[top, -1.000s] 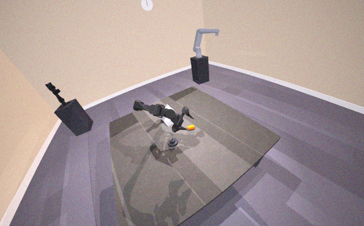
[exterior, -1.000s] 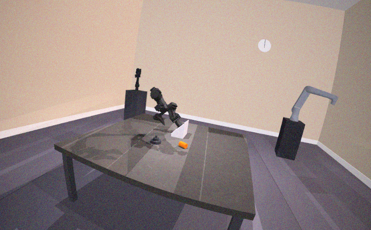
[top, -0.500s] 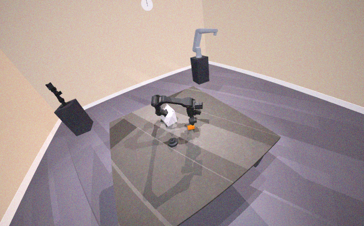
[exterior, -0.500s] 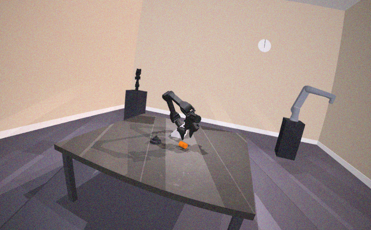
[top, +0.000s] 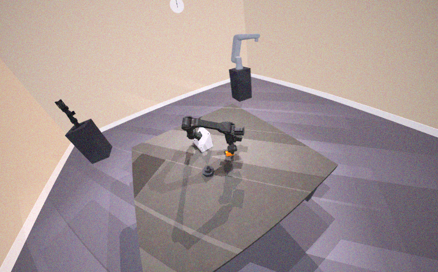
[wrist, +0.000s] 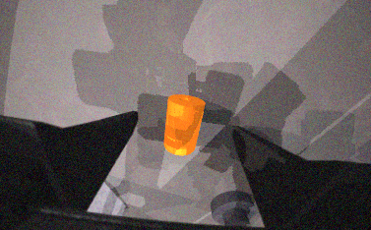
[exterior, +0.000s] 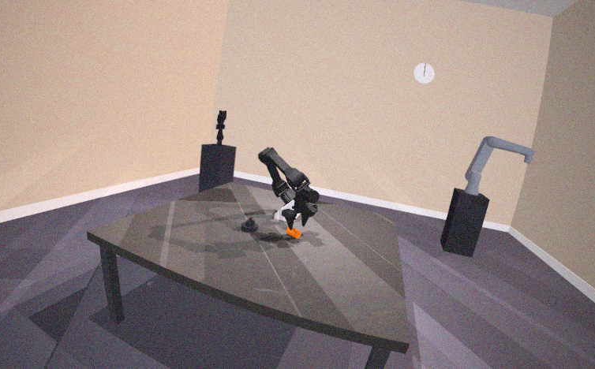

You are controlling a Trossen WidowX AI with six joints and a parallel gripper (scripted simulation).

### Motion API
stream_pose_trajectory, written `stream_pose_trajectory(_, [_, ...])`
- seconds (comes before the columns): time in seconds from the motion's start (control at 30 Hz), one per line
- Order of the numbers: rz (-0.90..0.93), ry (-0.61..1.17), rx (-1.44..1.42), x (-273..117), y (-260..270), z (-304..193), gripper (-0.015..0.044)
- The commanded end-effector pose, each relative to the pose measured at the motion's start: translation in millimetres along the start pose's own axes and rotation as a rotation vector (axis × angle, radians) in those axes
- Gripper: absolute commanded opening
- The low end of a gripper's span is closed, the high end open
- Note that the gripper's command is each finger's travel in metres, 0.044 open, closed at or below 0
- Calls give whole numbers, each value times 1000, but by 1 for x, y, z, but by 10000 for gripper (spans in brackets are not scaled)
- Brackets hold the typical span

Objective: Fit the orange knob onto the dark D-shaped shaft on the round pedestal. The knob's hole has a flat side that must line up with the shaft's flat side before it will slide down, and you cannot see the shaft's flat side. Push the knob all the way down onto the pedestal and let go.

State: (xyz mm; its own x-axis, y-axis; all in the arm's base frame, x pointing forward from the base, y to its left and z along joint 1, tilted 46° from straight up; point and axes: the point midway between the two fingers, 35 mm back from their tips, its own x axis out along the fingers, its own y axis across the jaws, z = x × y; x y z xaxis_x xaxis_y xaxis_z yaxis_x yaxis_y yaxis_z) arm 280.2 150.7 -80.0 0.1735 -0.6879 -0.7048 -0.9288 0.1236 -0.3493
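Observation:
The orange knob [top: 229, 153] [exterior: 293, 232] [wrist: 184, 125] lies on its side on the table. My gripper [exterior: 297, 225] [wrist: 187, 123] is open and empty, pointing down just above the knob. In the wrist view the knob shows between the two fingertips, with its long side running up the picture. I cannot tell its exact height below the fingertips. The dark round pedestal [top: 207, 171] [exterior: 249, 225] [wrist: 228, 201] stands a short way to the side, with its shaft upright and bare. The shaft's flat side cannot be made out, nor the flat in the knob's hole.
A white wedge-shaped block [top: 203, 141] [exterior: 286, 211] stands at my arm's base, behind the knob and pedestal. The table [top: 264, 203] [exterior: 226, 270] carries them all. Two other arms stand on dark boxes [top: 89, 141] [exterior: 465, 222] beyond the table.

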Motion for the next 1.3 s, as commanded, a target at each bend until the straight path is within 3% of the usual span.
stream_pose_trajectory(0.0, [0,8,-9,7,1,-2,440])
stream_pose_trajectory(0.73, [-1,10,-9,40,1,-3,440])
stream_pose_trajectory(1.0, [-1,10,-9,40,1,-3,240])
stream_pose_trajectory(1.27, [-1,10,-9,40,1,-3,227])
